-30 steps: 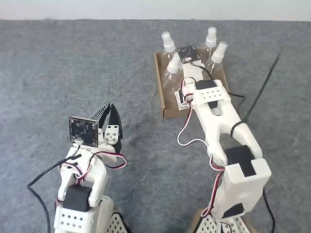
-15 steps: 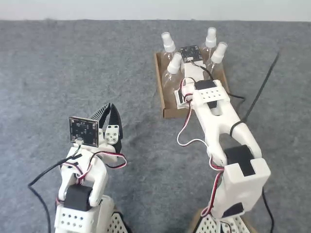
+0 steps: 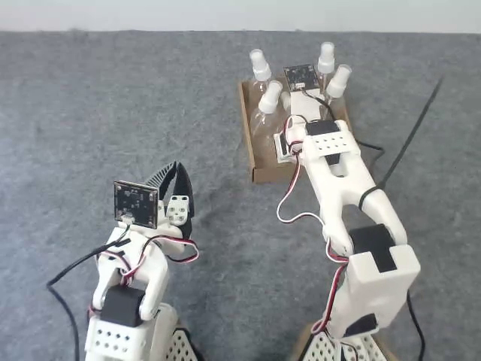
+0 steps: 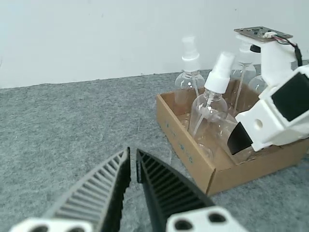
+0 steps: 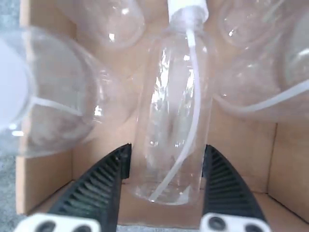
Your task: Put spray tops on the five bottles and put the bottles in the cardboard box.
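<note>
High view: four topped bottles (image 3: pixel 270 94) stand inside the cardboard box (image 3: pixel 246 128). The right arm (image 3: pixel 338 173) reaches over the box, while the left gripper (image 3: pixel 174 167) sits well apart from it.

Left wrist view: the left gripper's jaws are closed to a thin slit and hold nothing.

Right wrist view: the right gripper (image 5: pixel 166 150) is about half open inside the box, one jaw either side of the middle bottle (image 5: pixel 174 96). Cardboard shows beside one jaw, but it looks clamped. These bottles look light, thin-walled and slick. A grip on the mid-body seems best, not on the spray top.
</note>
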Controlling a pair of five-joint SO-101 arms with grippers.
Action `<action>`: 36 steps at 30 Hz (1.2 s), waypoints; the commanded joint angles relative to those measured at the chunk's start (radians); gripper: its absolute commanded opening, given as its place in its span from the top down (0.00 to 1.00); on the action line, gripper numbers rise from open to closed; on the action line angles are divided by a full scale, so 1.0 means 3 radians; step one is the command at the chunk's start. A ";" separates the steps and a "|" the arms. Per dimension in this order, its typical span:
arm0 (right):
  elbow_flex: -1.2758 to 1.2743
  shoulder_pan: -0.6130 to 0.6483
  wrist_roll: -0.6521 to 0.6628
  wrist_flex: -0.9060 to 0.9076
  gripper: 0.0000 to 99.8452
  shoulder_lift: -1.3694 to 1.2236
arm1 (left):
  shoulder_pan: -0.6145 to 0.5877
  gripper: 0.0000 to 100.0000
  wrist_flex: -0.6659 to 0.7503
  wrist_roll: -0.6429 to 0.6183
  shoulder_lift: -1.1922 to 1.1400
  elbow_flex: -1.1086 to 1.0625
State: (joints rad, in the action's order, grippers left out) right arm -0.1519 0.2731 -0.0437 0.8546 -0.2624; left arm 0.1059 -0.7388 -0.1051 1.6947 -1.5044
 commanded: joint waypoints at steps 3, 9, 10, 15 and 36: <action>0.0235 -0.0054 -0.0046 -0.0043 0.85 0.0248 | 0.0015 0.99 0.0072 0.0051 0.0041 0.0023; 0.0235 -0.0054 -0.0036 0.0038 0.85 0.0463 | 0.0015 0.99 0.0072 0.0051 0.0041 0.0023; 0.0235 -0.0054 -0.0036 0.0054 0.85 0.0483 | 0.0015 0.99 0.0072 0.0051 0.0041 0.0023; 0.0245 -0.0090 -0.0036 0.0074 0.85 0.0524 | 0.0015 0.99 0.0072 0.0051 0.0041 0.0023; 0.0251 -0.0125 -0.0020 0.0284 0.85 0.1005 | 0.0015 0.99 0.0072 0.0051 0.0041 0.0023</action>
State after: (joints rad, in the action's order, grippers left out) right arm -0.1519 0.2424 -0.0437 0.9145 -0.0491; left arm 0.1059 -0.7388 -0.1005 1.6947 -1.5044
